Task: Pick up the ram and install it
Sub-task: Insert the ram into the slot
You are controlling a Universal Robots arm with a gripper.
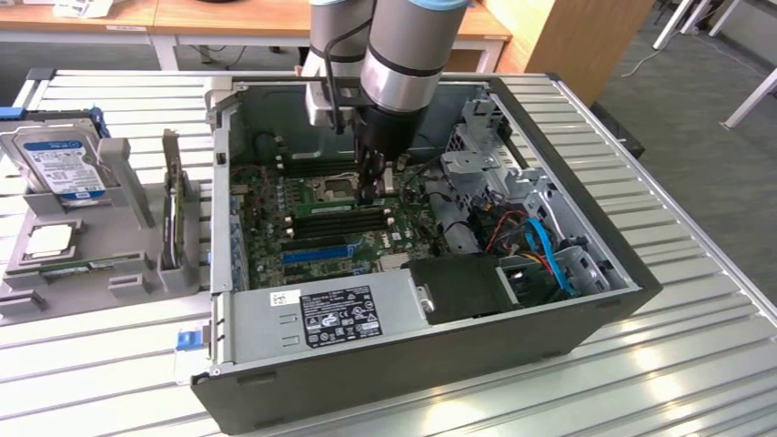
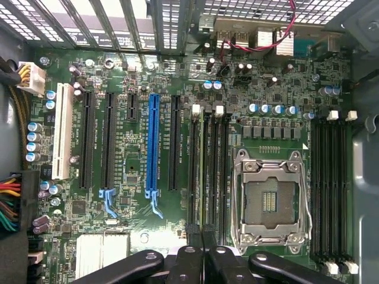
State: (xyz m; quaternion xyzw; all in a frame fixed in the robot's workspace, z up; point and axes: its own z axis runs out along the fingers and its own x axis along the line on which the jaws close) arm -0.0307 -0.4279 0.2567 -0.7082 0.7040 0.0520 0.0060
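Observation:
In the wrist view the ram (image 2: 208, 171) is a narrow green strip seen edge-on. It is held above the bank of memory slots beside the empty processor socket (image 2: 269, 198), between two white latches. My gripper (image 2: 201, 236) is shut, with its dark fingers (image 2: 190, 260) closed on the near end of that strip. In the exterior view the gripper (image 1: 374, 187) reaches down into the open computer case (image 1: 401, 373), at the end of the slots next to the socket. A second green ram stick (image 1: 91, 266) lies in the grey holder at the exterior view's left.
The grey holder (image 1: 122, 282) also carries a blue-labelled hard drive (image 1: 61, 164), an upright expansion card (image 1: 170, 214) and a processor chip (image 1: 49, 238). Inside the case are the power supply (image 1: 340, 314), a drive cage (image 1: 486, 164) and blue cables (image 1: 552, 259). The case sits on a slatted metal table (image 1: 680, 364).

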